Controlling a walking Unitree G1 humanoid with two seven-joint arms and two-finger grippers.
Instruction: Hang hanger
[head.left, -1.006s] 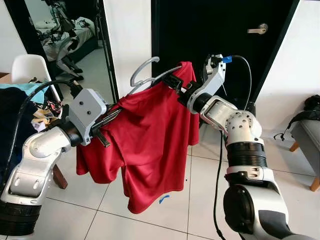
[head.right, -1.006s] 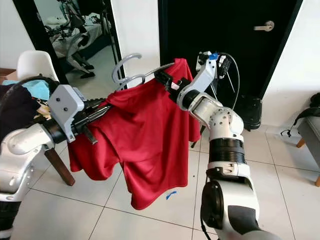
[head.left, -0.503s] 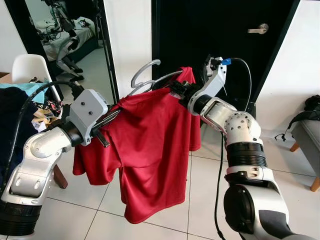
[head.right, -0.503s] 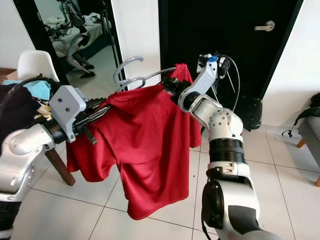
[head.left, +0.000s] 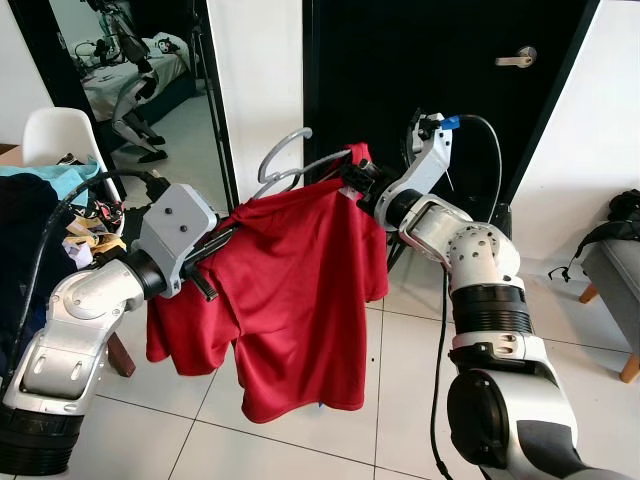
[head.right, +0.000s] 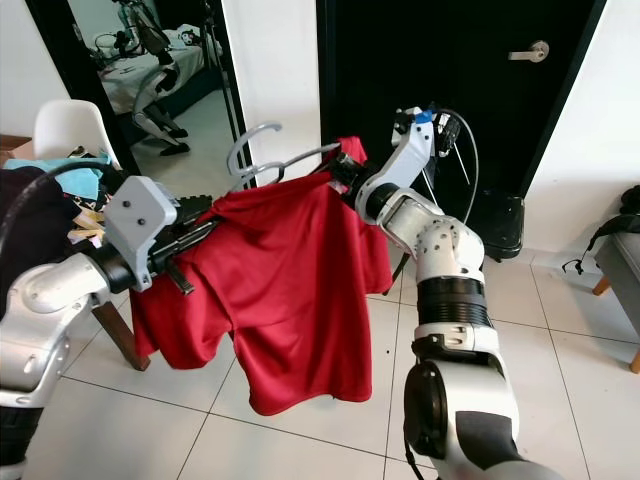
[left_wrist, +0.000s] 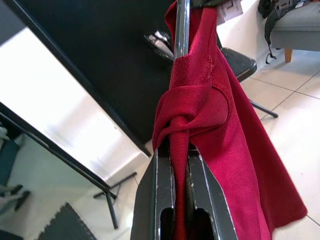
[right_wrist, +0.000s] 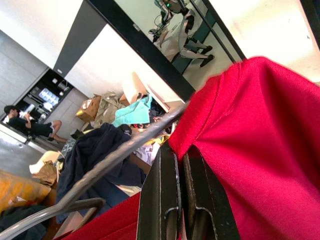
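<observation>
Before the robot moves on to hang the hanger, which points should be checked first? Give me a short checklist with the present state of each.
1. Left gripper shut on the red shirt at its end of the hanger: ok.
2. Right gripper shut on the shirt at the other shoulder: ok.
3. Hanger hook free of cloth and standing above the collar: ok.
4. Shirt hem off the tiled floor: ok.
5. Shirt seated evenly on the hanger: not ok, the cloth is bunched at the left gripper.
6. Rail or rack for the hook within reach: cannot tell.
</observation>
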